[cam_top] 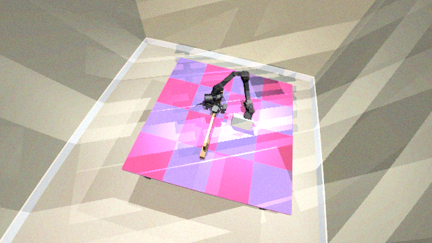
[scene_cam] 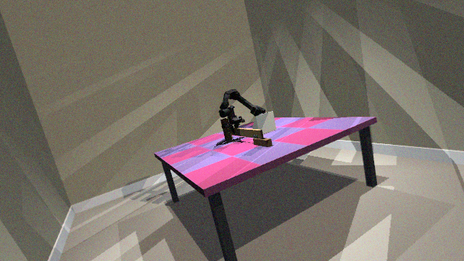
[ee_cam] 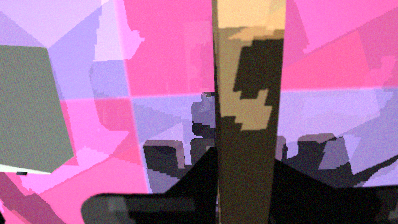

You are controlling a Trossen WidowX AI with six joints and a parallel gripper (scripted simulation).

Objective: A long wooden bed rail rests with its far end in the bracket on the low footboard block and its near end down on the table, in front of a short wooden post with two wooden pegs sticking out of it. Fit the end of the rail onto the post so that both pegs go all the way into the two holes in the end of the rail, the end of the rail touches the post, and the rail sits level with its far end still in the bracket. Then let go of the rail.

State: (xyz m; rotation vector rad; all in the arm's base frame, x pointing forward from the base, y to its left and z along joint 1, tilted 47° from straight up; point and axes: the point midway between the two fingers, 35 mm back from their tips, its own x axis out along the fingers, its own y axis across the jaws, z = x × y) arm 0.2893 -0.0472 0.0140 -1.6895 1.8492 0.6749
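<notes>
From the top view you see the gripper (cam_top: 214, 109) clenched on the near end of the rail (cam_top: 208, 133), and the rail runs away from it over the pink and purple table (cam_top: 175, 162) to the footboard block (cam_top: 203, 152) at its far end. The post is hidden under the arm in this view, so you cannot judge from here whether the pegs are already in the holes. In the exterior view the rail (scene_cam: 250, 133) looks lifted off the table (scene_cam: 225, 170) at the end by the post (scene_cam: 228, 131), with its other end down at the footboard block (scene_cam: 264, 141); the gripper (scene_cam: 233, 121) sits above the post, but the pegs are too small to make out. In the wrist view the rail (ee_cam: 248, 100) goes straight up the middle of the picture, between the jaws, and a grey box (ee_cam: 30, 107) lies to the left. For this step, keep the grasp firm, hold the rail in line with the post, and push along its length only. Do not lift or twist, or the far end may leave the bracket. Release only when the end meets the post.
</notes>
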